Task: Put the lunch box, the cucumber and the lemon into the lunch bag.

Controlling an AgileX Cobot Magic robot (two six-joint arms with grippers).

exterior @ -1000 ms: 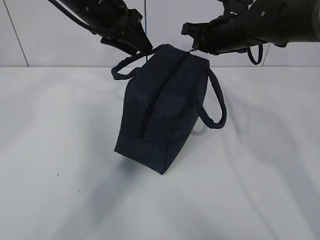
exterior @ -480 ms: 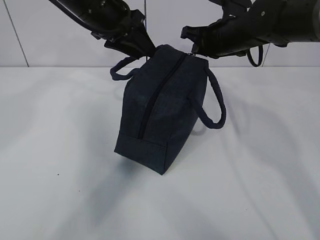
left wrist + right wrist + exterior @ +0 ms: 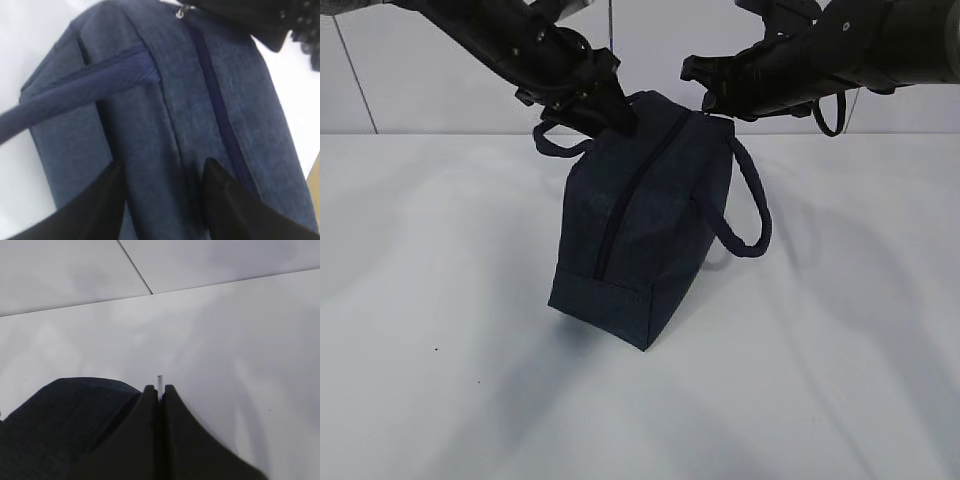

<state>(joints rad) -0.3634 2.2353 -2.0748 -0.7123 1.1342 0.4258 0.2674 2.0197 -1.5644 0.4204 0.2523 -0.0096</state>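
The dark navy lunch bag stands on the white table with its zipper closed. My left gripper is down on the bag's top left edge. In the left wrist view its jaws stand open, with a fold of the bag's fabric between them. My right gripper is at the bag's top far end, shut on the silver zipper pull, which pokes out between its fingertips. The lunch box, the cucumber and the lemon are out of view.
One loop handle hangs off the bag's right side and the other sticks out to the left under my left arm. A white wall rises behind the table.
My left gripper has come down and to the right onto the bag's top left edge, jaws still apart. The right gripper and the bag have barely moved.
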